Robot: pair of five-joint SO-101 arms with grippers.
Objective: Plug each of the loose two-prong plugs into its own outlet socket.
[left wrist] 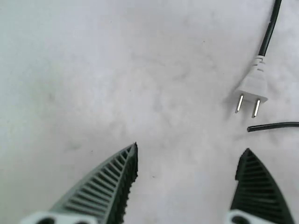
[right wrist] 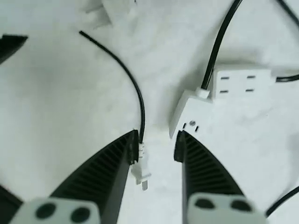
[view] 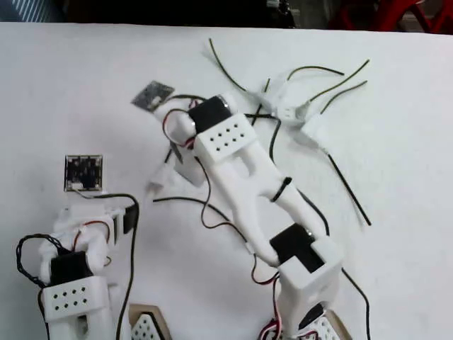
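My right gripper (right wrist: 158, 135) is open and low over the table, its fingers on either side of a small white two-prong plug (right wrist: 140, 167). The plug lies against one finger, and its black cable (right wrist: 132, 81) runs away from it. Just beyond the other finger sit a white outlet socket (right wrist: 188, 113) and a white outlet block (right wrist: 243, 80). In the high view this gripper (view: 175, 145) is at mid-table. My left gripper (left wrist: 190, 149) is open over bare table, holding nothing. Some way ahead of it lies another white plug (left wrist: 252, 87), prongs facing the gripper.
More white sockets (view: 294, 110) and loose black cables (view: 347, 180) are scattered at the table's back right. The two square circuit boards are the wrist cameras on my arms. A cut cable end (left wrist: 273, 126) lies close to the left gripper's plug.
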